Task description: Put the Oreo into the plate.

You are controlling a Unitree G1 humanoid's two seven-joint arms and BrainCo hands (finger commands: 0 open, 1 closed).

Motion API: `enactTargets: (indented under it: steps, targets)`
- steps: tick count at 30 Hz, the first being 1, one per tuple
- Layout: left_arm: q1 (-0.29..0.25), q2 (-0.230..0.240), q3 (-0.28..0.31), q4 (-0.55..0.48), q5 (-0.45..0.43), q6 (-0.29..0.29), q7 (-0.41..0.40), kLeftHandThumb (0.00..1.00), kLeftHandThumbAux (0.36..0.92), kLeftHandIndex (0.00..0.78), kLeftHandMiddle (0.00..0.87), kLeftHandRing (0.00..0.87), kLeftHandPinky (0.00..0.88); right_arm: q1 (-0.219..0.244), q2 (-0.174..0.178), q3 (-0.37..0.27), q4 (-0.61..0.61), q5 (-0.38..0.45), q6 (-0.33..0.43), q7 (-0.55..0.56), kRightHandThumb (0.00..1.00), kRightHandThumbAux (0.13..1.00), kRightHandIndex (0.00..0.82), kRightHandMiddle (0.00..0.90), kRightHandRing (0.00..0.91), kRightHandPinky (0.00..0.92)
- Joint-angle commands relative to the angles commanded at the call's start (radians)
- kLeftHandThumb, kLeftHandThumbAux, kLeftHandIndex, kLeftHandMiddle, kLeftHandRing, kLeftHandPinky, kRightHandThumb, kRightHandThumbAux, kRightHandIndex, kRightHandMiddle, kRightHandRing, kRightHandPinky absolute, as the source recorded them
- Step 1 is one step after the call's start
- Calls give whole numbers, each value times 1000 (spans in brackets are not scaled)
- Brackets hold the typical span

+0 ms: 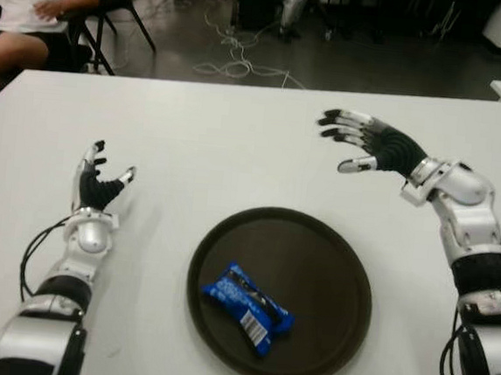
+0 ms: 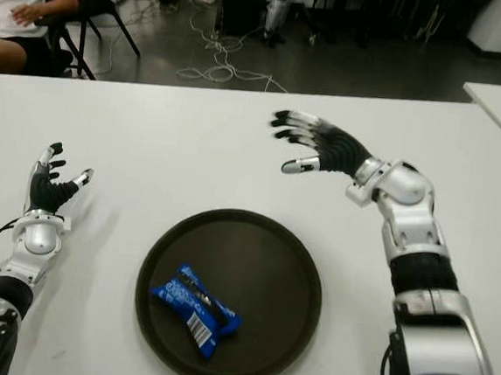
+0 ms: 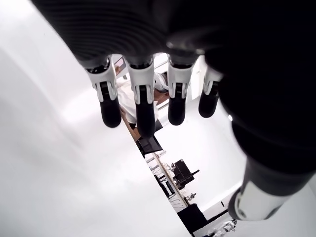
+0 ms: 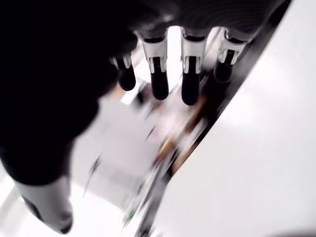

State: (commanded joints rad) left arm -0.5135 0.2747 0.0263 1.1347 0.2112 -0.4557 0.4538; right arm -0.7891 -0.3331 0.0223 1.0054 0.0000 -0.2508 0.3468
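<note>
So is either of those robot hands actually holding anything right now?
No. Both the left hand and the right hand are open and empty above the table. The Oreo pack lies in the plate, untouched.

A blue foil Oreo packet lies flat and slanted inside the round dark brown plate, left of its centre, in the lower middle of the frame.
</note>
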Motion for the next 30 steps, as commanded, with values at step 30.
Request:
enactTargets:
  steps: [30]
  targets:
    - [20, 2, 2, -12, -6, -6, -12, 256, 721, 73, 144, 164, 203, -35, 91, -88, 301, -75, 32, -627, 0, 715, 60, 36, 25, 0]
